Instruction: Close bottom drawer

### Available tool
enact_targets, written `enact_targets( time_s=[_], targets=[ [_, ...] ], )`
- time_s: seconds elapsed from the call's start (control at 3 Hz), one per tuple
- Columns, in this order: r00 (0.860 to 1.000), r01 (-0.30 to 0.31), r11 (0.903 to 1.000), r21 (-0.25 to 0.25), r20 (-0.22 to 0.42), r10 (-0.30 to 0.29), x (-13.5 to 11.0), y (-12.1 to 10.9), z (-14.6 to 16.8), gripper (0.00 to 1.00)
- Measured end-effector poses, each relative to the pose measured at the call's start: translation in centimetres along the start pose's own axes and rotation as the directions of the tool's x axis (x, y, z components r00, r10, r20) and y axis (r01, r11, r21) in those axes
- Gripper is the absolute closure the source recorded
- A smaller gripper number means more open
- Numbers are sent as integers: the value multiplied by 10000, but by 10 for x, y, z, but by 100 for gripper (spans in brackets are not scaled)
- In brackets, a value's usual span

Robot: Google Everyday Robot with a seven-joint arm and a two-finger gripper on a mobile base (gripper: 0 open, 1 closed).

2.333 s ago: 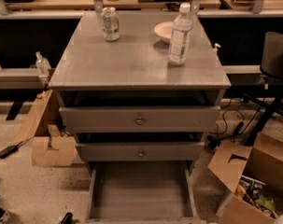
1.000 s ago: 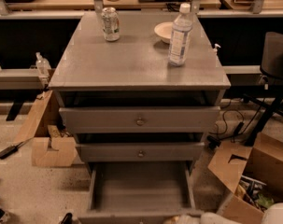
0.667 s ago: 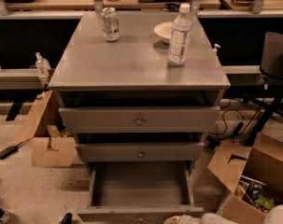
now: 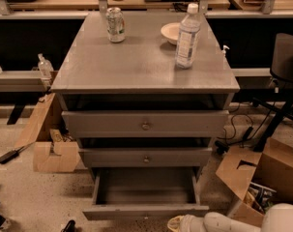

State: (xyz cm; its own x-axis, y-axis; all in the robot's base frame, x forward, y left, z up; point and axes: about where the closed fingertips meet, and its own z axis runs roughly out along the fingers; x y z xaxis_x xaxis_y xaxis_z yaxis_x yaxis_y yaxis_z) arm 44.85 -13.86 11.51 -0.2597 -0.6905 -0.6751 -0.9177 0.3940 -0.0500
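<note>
Our robot's white gripper (image 4: 178,223) sat at the bottom edge of the view, just below the right part of the low front panel. Honestly we couldn't tell how wide it was. The grey-painted wooden bottom drawer (image 4: 145,191) was pulled well out, under two grey knobbed drawers (image 4: 107,124). On the grey cabinet top (image 4: 136,64) we had a metal can (image 4: 116,24), a clear plastic bottle (image 4: 187,35) and a cream bowl (image 4: 169,32).

One grey cabinet (image 4: 136,66) with three drawers: top drawer (image 4: 102,124), middle drawer (image 4: 112,157), bottom drawer (image 4: 145,210). On the cabinet: one can (image 4: 115,25), one bowl (image 4: 170,32), one plastic bottle (image 4: 187,36). On the floor beside the cabinet are two cardboard boxes, left box (image 4: 53,154) and right box (image 4: 267,178), and one gripper (image 4: 177,223) sits at the cabinet's lower right front.
</note>
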Motion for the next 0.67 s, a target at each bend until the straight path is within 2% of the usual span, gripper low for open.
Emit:
enact_targets(
  time_s=[0.33, 0.67],
  targets=[
    [9998, 208, 9998, 76, -20, -208, -18, -35, 20, 100],
    [9998, 209, 9998, 76, -20, -209, -18, -34, 19, 100]
  ],
)
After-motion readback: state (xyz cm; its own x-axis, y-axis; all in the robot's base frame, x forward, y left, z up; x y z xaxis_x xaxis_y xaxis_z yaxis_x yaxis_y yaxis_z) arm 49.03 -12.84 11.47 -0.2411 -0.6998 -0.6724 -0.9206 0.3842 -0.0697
